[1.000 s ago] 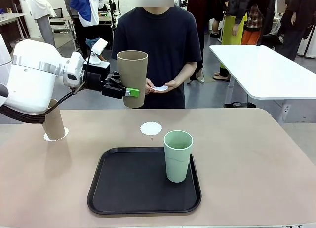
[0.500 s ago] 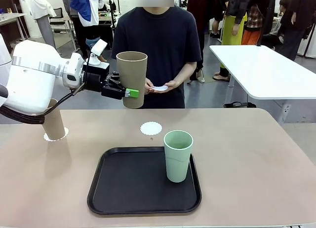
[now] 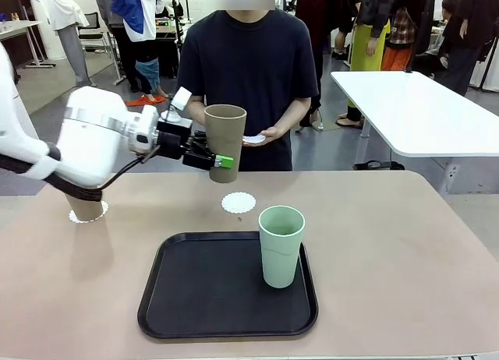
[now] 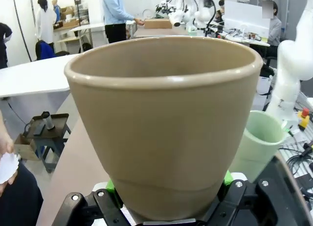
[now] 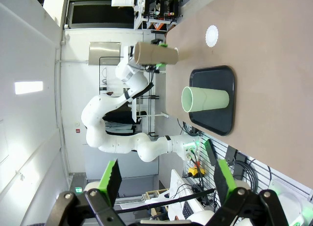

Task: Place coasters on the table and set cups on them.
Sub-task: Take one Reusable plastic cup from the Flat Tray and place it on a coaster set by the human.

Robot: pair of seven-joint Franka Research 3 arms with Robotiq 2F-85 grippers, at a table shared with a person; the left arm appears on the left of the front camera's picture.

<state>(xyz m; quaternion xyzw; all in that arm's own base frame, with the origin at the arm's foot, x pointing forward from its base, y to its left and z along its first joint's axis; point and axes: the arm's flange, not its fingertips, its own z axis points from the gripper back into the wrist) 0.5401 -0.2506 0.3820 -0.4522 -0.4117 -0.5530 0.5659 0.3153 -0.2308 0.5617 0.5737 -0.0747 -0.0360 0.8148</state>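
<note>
In the front view my left gripper is clamped on the lower part of a tan cup, which is upright in the air above the table. A bare coaster lies at 6 o'clock of it. The mint cup stands on the black tray, at 5 o'clock of this coaster. In the left wrist view the green pads press both sides of the cup base, with the mint cup at 4 o'clock. In the right wrist view my right gripper has its fingers wide apart and holds nothing.
</note>
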